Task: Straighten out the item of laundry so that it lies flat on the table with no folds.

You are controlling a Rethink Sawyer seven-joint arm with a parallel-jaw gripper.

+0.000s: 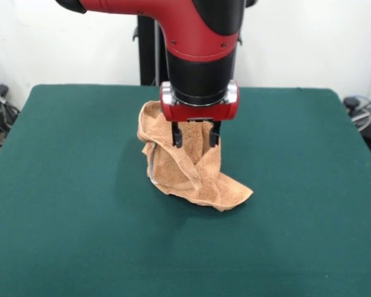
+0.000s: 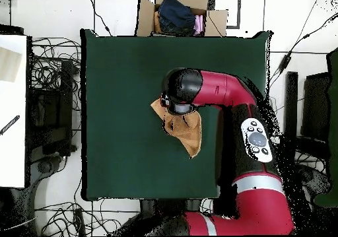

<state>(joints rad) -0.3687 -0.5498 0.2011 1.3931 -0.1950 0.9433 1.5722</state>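
The orange-tan towel [image 1: 195, 176] is crumpled near the middle of the green table [image 1: 68, 185]. Its upper part lies in a bunch below the gripper, and its lower corner rests on the cloth at the front right. My gripper [image 1: 195, 137] points straight down over it, and its two black fingers [image 1: 176, 135] are wide open with nothing between them. In the overhead view the towel [image 2: 188, 134] pokes out from under the arm's wrist, which hides the gripper. The label does not show.
The red arm [image 2: 228, 92] reaches over the table [image 2: 119, 115] from the base side. A cardboard box with clothes [image 2: 178, 15] stands beyond the table's far edge. Cables and equipment lie on the floor around the table.
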